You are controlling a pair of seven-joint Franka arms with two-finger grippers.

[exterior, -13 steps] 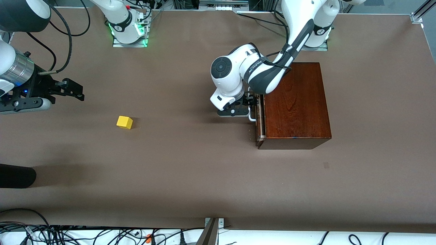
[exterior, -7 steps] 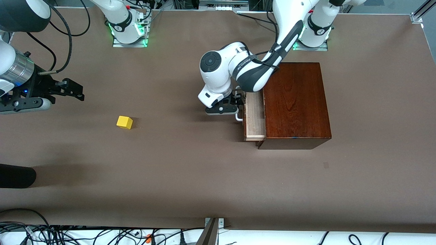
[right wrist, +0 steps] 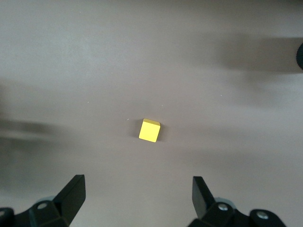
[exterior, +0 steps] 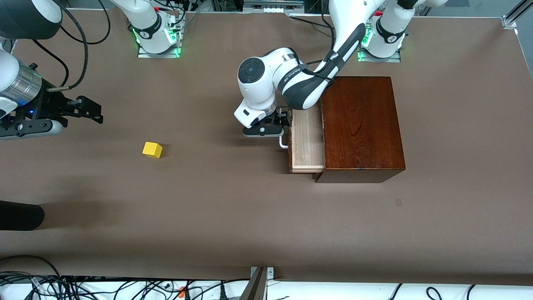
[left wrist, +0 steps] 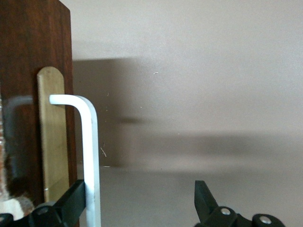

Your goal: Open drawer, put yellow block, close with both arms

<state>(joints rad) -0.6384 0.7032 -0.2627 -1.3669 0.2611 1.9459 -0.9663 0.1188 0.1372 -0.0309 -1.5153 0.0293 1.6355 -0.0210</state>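
Brown worktop (exterior: pixel 216 200) carries the yellow block (exterior: pixel 152 150) toward the right arm's end, well apart from the drawer (exterior: pixel 307 143), which stands part-way out of its mahogany box (exterior: pixel 361 125). From the right pincer (exterior: pixel 92 112), jaws spread wide and empty, the block lies at about four o'clock in the front view, so that arm is far nearer. By the white handle (left wrist: pixel 90 156) sits the left pincer (exterior: pixel 272 127), jaws wide, one finger (left wrist: pixel 71 201) touching it.
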